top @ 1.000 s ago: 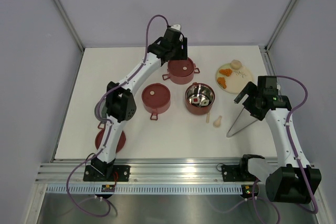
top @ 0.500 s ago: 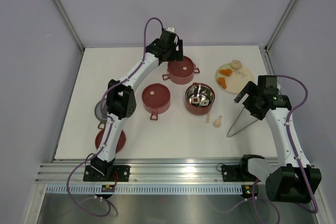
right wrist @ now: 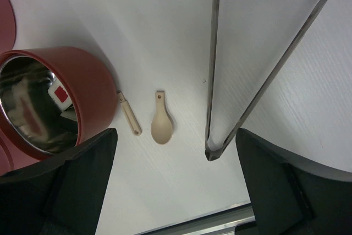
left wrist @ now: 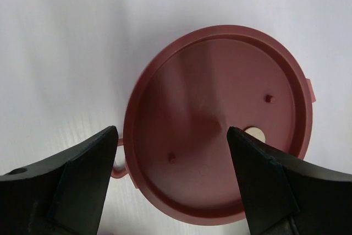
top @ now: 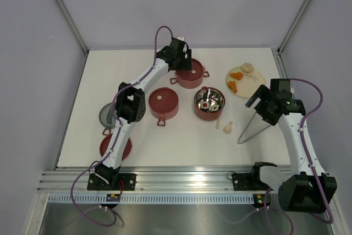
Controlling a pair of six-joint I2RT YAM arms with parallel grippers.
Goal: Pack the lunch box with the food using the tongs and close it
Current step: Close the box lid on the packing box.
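**Operator:** Up at the back of the table, near top centre of the overhead frame, my left gripper point(left wrist: 170, 182) hangs over the far lidded bowl point(top: 190, 73). Its jaws are spread wide with nothing between them; in the wrist view the two black fingers point(left wrist: 82, 174) sit either side of the dark-red lid point(left wrist: 220, 122), above it and not touching.

**Partner:** And the right one?

**Operator:** My right gripper point(right wrist: 176, 185), at the right of the overhead frame, is fully spread too, holding nothing. The tongs point(top: 250, 126) lie on the table under it, silver, V-shaped, joined tip toward the bottom of the frame.

**Partner:** How do the bowls look?

**Operator:** Three dark-red ones in mid-frame. The far one and the left one point(top: 163, 102) have lids on. The right one point(top: 209, 103) is uncovered, shiny steel inside, with a few pieces in it, one white with red. I can't make out the rest.

**Partner:** Other food?

**Operator:** Orange and beige pieces point(top: 238, 78) sit on the cream plate point(top: 258, 89), upper right. A beige spoon point(right wrist: 161, 124) lies between the uncovered bowl and the tongs. A grey lid point(top: 107, 116) and a dark-red lid point(top: 124, 147) rest at lower left.
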